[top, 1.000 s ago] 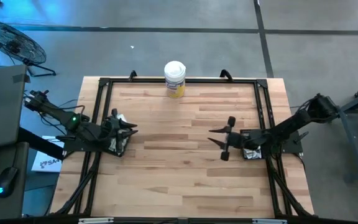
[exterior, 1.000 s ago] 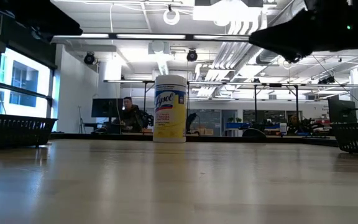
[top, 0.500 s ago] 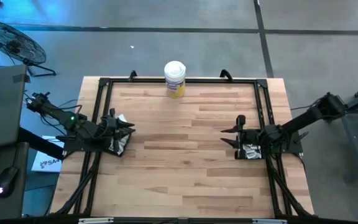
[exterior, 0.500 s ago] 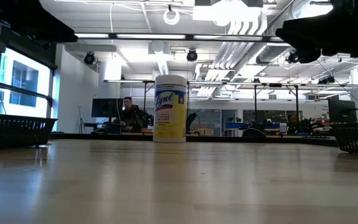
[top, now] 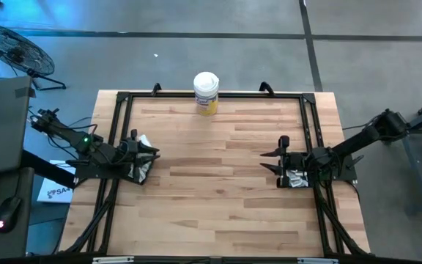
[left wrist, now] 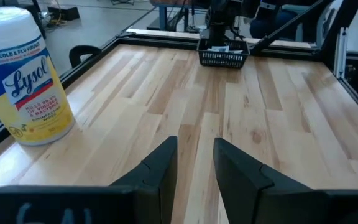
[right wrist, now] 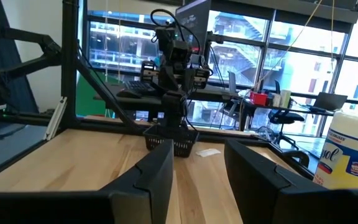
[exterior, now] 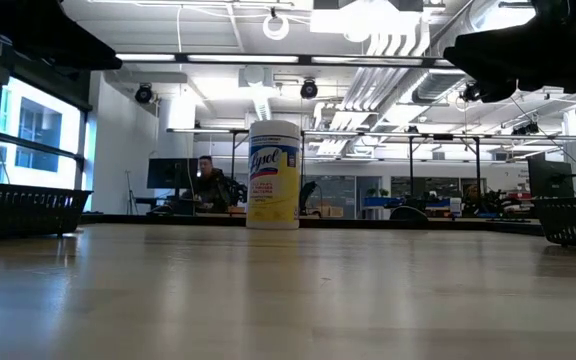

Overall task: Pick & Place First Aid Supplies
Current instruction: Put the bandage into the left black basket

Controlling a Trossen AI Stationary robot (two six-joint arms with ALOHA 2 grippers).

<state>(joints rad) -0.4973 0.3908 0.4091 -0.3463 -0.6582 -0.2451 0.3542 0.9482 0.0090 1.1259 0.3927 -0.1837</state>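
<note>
Left gripper fingers narrowly parted, right gripper fingers slightly wider; both empty. Black mesh basket far ahead of left fingers; no placement started.

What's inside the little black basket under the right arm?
The high view shows white packets poking out of the black basket at the table's right edge. The right claw hangs just beside it, open and empty. The arm covers much of the basket, so anything deeper stays hidden.

Middle of the surface is wide open, loads of room to pass. Only the canister stands at the far edge, plus a basket on each side edge.
</note>
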